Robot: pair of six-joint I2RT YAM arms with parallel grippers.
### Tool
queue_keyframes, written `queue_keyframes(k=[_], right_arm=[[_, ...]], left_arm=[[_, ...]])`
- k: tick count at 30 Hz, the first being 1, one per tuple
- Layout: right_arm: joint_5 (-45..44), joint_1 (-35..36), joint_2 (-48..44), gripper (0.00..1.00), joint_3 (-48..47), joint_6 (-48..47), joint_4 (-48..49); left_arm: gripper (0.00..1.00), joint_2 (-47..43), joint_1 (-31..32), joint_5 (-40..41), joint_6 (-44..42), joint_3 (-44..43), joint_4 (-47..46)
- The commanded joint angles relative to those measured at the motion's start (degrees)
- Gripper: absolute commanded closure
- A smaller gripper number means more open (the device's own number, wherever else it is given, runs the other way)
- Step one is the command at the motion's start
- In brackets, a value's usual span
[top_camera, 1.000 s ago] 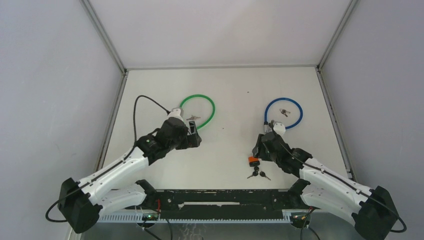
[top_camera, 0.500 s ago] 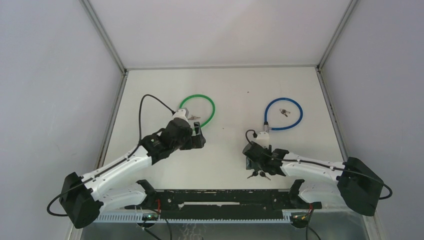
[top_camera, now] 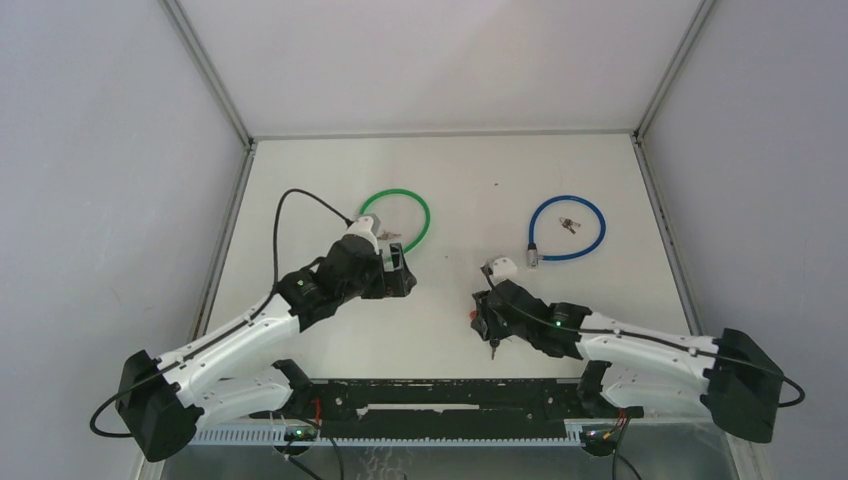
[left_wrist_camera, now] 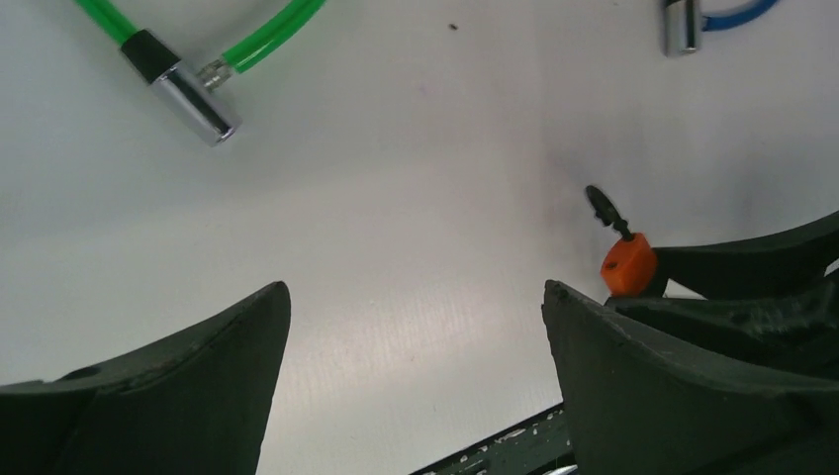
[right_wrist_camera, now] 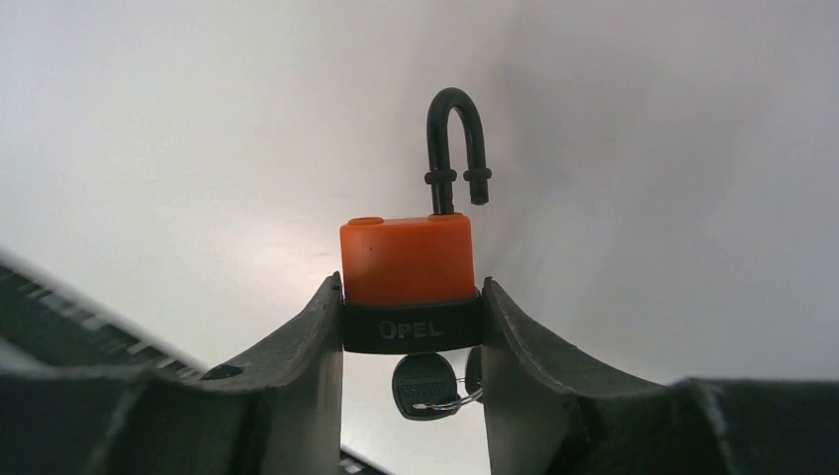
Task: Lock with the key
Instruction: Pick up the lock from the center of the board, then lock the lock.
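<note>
Found bare worktop (top_camera: 450, 170) across the far half, behind both cable loops, hemmed by walls (top_camera: 120, 150) at left, right and back. Saw a clear lane down the middle, between the green loop (top_camera: 428, 222) and the blue loop (top_camera: 603, 225). Met the left tool (top_camera: 397, 270) raised over the green loop's near end, jaws spread wide, blocking that side. Met the right tool (top_camera: 487, 318) at the near centre, clamped on the orange padlock (right_wrist_camera: 406, 259) and narrowing the gap between the arms. Noted small keys (top_camera: 569, 225) lying inside the blue loop.
</note>
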State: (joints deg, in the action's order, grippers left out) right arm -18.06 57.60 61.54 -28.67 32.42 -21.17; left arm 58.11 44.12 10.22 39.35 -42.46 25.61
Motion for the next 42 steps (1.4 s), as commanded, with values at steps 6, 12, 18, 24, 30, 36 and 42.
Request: queue_keyframes(k=[6,12,18,24,30,36,42], right_arm=[[25.11,0.53,-9.64,1.0,-1.22,-16.68,17.05],[55.65,-13.72,-9.65,1.0,-0.4,-9.94,24.41],[75.31,-20.22,-8.82,1.0,-0.43,-1.39,33.74],[79.99,-20.59,-8.72,1.0,-1.2,1.2,36.93],[79.69,-20.84,-8.72,1.0,-1.22,0.88,36.01],[78.97,-21.67,-8.39,1.0,-1.22,0.11,35.02],[78.17,-21.92,-7.91,1.0,-1.22,-0.51,34.51]], left_arm=[[0.04,-1.72,-0.39,-16.71,-7.83,-1.88,-9.29],[0.05,-12.61,-2.35,-25.73,-20.41,1.86,-12.98],[0.04,-14.77,-2.39,-41.12,-24.06,2.82,-16.44],[0.03,-8.35,-2.4,-43.48,-24.89,0.31,-14.52],[0.04,-4.0,-2.41,-50.57,-23.13,-0.73,-15.38],[0.31,-1.07,-2.45,-58.43,-19.13,-0.85,-18.47],[0.76,-1.58,-2.41,-59.49,-16.23,-0.87,-21.59]])
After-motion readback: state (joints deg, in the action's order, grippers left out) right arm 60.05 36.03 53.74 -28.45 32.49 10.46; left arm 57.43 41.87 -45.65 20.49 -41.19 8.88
